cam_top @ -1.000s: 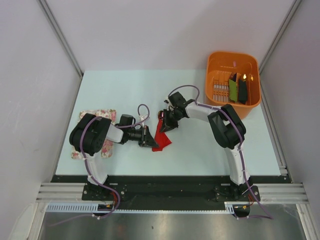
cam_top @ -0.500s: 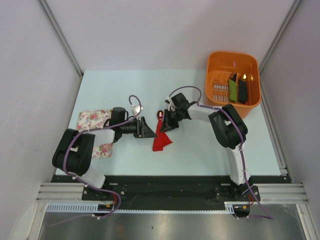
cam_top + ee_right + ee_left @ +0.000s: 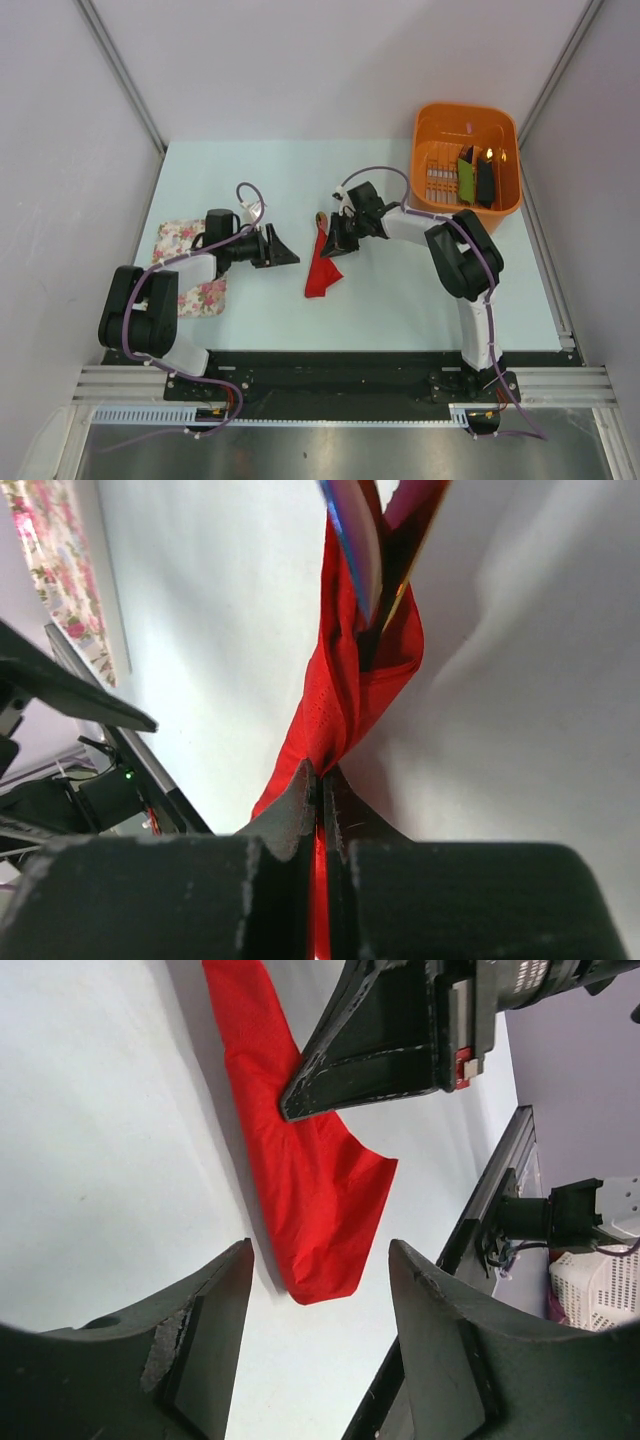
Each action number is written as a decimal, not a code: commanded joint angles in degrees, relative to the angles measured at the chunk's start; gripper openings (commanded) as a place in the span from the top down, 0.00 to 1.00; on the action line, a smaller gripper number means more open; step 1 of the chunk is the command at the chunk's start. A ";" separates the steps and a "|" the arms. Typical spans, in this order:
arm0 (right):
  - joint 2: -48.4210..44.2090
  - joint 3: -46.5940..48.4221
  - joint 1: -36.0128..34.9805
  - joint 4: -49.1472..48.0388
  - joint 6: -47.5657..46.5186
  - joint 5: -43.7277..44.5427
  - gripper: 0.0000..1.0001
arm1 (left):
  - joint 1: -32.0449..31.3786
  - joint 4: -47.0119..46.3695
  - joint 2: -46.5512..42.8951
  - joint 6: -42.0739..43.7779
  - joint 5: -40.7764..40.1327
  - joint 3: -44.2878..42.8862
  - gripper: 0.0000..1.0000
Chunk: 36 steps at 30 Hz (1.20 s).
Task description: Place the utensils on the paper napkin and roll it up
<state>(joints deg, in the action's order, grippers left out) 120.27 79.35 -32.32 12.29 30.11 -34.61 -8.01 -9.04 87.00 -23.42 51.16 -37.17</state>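
Table [image 3: 400,300]: pale surface carrying everything below.
Basket [image 3: 466,108]: orange, at the far right corner, well apart from both grippers.
Cloth [image 3: 185,238]: floral, at the left edge, partly under the left arm.
Paper napkin [image 3: 321,268]: red, folded into a narrow crumpled strip, lying mid-table between the two grippers.
Right gripper [image 3: 330,243]: fingers pressed together, clamped on the upper part of the napkin's right edge.
Left gripper [image 3: 285,250]: fingers spread apart and holding nothing, just left of the napkin without touching it.
Utensils [image 3: 365,540]: poking out of the napkin's far end, beyond the right gripper; a golden-brown spoon bowl [image 3: 320,219] shows from above.
Hard to make out: the handles seem wrapped inside the fold, and the wrist view cuts off their ends, so I cannot count them.
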 commanded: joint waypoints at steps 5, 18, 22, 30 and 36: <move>-5.65 0.45 0.24 -3.51 -2.77 -4.85 1.00 | 0.36 -2.12 0.36 2.59 1.66 -0.89 0.33; -12.24 2.30 0.41 2.28 -8.57 -9.42 1.00 | 0.36 -4.06 -8.76 9.27 8.79 -0.98 0.25; -16.81 4.40 -0.03 7.03 -10.85 -7.41 1.00 | -0.77 1.20 -13.68 13.11 6.25 -2.99 0.23; -23.84 6.43 -2.92 12.49 -10.77 -0.29 1.00 | -9.47 12.47 -19.85 14.90 -6.15 -8.27 0.23; -27.01 7.13 -4.16 12.84 -10.16 0.78 1.00 | -12.99 9.57 -21.87 9.98 -5.46 -8.19 0.21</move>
<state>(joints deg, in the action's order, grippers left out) 96.99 83.09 -35.70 25.04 19.84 -34.68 -19.38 1.34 66.94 -10.79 46.68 -43.64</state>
